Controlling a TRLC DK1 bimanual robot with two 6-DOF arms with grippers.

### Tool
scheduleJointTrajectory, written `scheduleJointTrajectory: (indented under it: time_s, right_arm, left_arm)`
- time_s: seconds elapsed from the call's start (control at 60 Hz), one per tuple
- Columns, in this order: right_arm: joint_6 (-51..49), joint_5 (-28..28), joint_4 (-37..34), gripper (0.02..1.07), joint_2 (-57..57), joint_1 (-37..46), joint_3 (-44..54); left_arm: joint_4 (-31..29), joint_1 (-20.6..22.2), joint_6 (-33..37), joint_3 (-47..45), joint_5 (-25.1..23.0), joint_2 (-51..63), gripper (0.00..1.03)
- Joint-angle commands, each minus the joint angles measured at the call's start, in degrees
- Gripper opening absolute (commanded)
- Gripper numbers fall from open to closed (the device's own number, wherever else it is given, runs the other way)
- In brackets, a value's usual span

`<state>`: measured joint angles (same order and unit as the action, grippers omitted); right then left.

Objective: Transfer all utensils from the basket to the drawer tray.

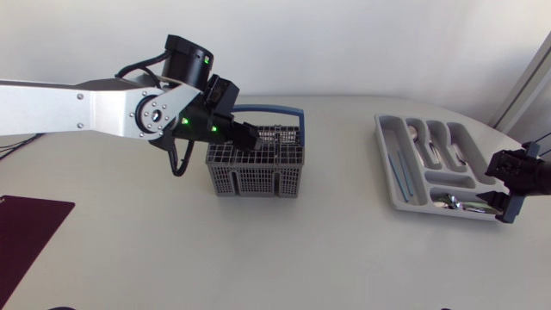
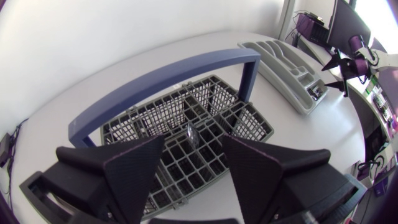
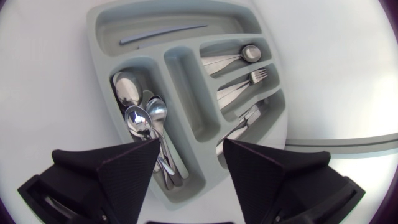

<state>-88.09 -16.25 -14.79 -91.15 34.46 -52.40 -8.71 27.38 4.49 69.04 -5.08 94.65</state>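
White bench [image 1: 301, 267], matte. A dark maroon mat [image 1: 26, 237] lies flat at its near-L corner. Mid-bench, a bit L of centre, sits a grey mesh basket [image 1: 254, 182], upright, w/ a blue handle [image 1: 277, 109] arching over it. L wrist cam looks down into its grid of cells. One utensil [image 2: 191, 133] stands upright in a middle cell, shiny end up; can't tell what kind.

Well apart to the R lies a grey tray [image 1: 389, 159], flat, long side running near-to-far, slightly angled. R wrist cam shows its slots. One long slot holds a bunch of spoons [image 3: 144, 115]. The short slots hold a spoon [image 3: 244, 55], a fork [image 3: 252, 78] and more flatware too crowded to name. A thin bar [image 3: 163, 34] lies in the strip slot at the far end from the jaws.

L arm [image 1: 77, 108] comes in from the L edge, stretched roughly level above the bench, wrist bent down over the basket. L jaws point down at the basket top, spread wide, gripping nothing. The utensil is ahead of them, in line w/ the gap, untouched.

Only the end of the R arm [image 1: 527, 165] shows, at the R edge, hung over the tray's near-R end. R jaws are also spread, pointing down at the tray above the spoons, gripping nothing.
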Motion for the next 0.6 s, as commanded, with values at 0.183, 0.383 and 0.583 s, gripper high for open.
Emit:
scheduleJointTrajectory:
  time_s: [0.183, 0.383, 0.583]
  right_arm:
    - [9.17, -4.58, -9.65, 0.94, 8.63, -2.99, 0.72]
    - [11.98, -5.99, -10.44, 0.95, 12.58, -5.72, 4.06]
    - [14.35, -5.99, -9.74, 0.96, 13.63, -8.53, 6.61]
  left_arm:
    - [0.45, -1.45, -3.70, 0.13, -2.92, 4.40, 0.59]
    - [2.73, -3.12, -6.16, 0.66, -6.08, 5.54, 0.59]
    - [3.17, -3.12, -7.04, 2.86, -8.72, 7.30, 0.56]
